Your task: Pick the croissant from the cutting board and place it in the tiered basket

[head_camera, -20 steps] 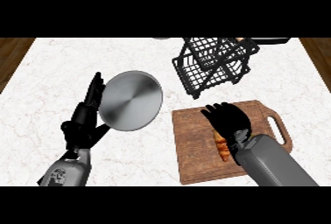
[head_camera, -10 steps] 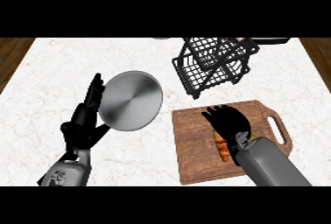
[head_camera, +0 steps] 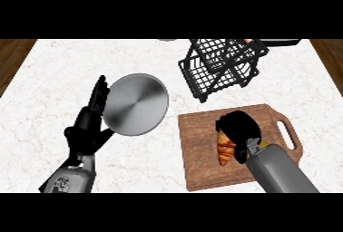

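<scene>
Grasping stage, head view. I have the right hand [head_camera: 237, 127] down on the cutting board [head_camera: 201, 163], its fingers curled over the upper end of the croissant [head_camera: 226, 149]; the wrist and grey forearm cover the pastry's right side, so I cannot see how far the thumb wraps beneath it. I judge the hand to be closed round the croissant, which lies on the board near its middle, long axis running roughly toward and away from me, with no sign of lift.

Outward from the hand: the board's handle slot sits to the right of the forearm. Beyond the board's far edge stands the tiered basket [head_camera: 221, 68], a black wire frame, close to the board but not touching it as far as I can tell. Which tier is reachable is not clear from this angle.

To the left of the board is a round metal plate [head_camera: 137, 104], held upright. At its left rim the left hand [head_camera: 90, 127] holds it, fingers straight and pointing away from me.

Step in hand, by my reading: securing the croissant, the first half of the task. The next move calls for raising it straight off the board, then carrying it forward over the wire rim, high enough that pastry and fingers pass above the frame before I release.
</scene>
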